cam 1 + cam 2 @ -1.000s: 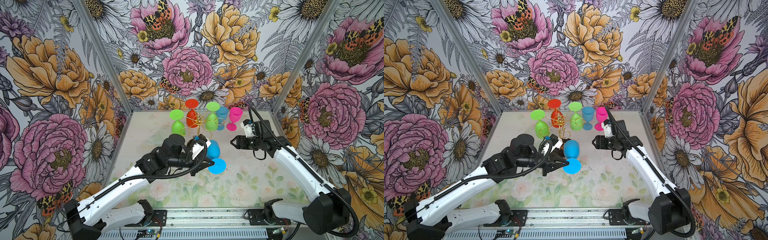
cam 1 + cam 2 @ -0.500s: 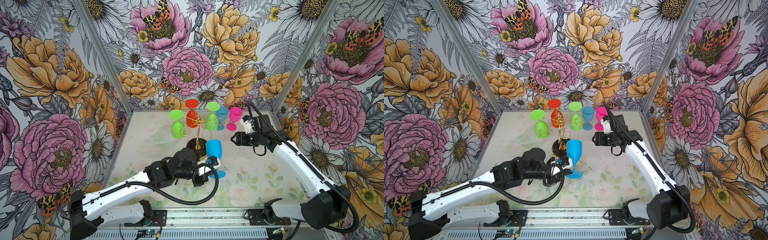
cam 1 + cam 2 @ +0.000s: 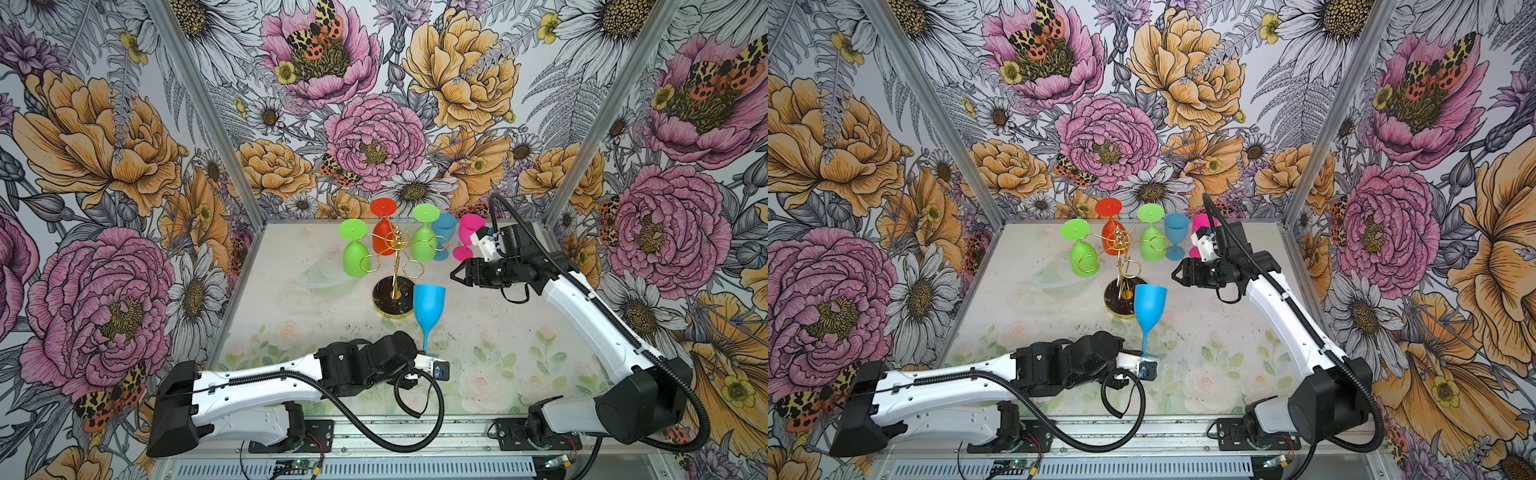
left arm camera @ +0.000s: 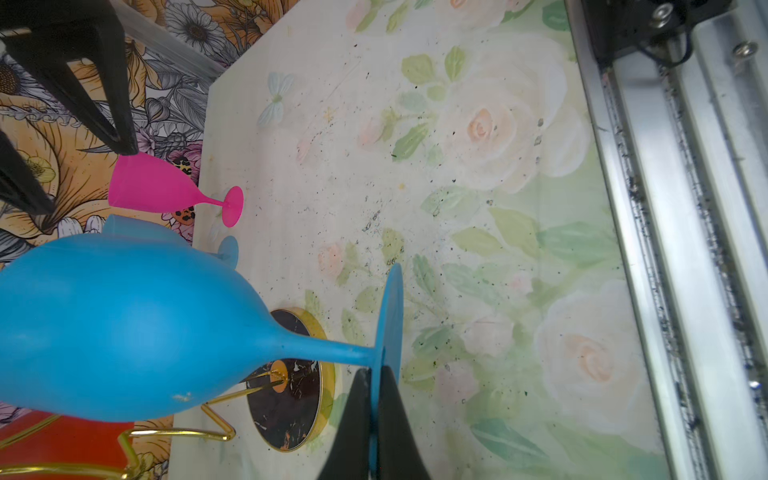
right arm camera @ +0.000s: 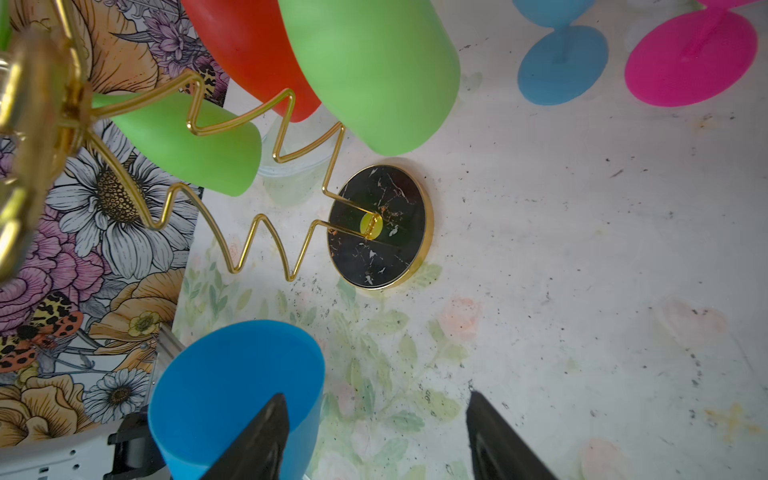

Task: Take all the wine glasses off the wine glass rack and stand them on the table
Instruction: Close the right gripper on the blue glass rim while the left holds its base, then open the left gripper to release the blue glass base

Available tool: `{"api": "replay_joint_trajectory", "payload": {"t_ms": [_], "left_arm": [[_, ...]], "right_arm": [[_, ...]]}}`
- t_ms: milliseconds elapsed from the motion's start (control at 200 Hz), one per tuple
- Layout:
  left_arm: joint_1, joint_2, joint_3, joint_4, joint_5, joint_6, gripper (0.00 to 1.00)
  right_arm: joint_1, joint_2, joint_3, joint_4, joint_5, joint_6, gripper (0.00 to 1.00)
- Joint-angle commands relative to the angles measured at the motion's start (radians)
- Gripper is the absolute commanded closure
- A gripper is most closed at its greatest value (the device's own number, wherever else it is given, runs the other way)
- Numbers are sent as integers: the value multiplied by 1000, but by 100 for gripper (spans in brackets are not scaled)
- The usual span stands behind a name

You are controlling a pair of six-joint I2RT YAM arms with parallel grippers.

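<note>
The blue wine glass [image 3: 428, 302] is clamped at its foot by the left tool [image 4: 376, 370]. The right tool [image 3: 455, 275] is seen released.

Left tool [image 4: 372, 376] is pinched tight, reaching low and forward — right tool [image 3: 457, 275] gapes wide, held aloft.

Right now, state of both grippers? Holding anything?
left gripper: closed, pinching the foot of the blue wine glass.
right gripper: open, holding nothing.
</note>
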Motion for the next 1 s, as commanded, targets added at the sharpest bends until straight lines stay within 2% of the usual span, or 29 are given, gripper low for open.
{"api": "replay_joint_trajectory", "payload": {"t_ms": [0,145,200,540,996], "left_arm": [[-20,-7,-19,73,-139,123,100],[-25,-5,-42,99,-210,212,100],[-61,0,-48,106,-230,239,100],[-76,29,-53,117,-283,293,100],[-77,34,-101,225,-375,438,100]], "right_arm": [[7,19,37,-6,-110,15,31],[6,36,35,-14,-176,15,32],[6,39,34,-14,-191,16,32],[7,42,45,-14,-244,25,36],[9,63,14,-12,-305,30,58]]}}
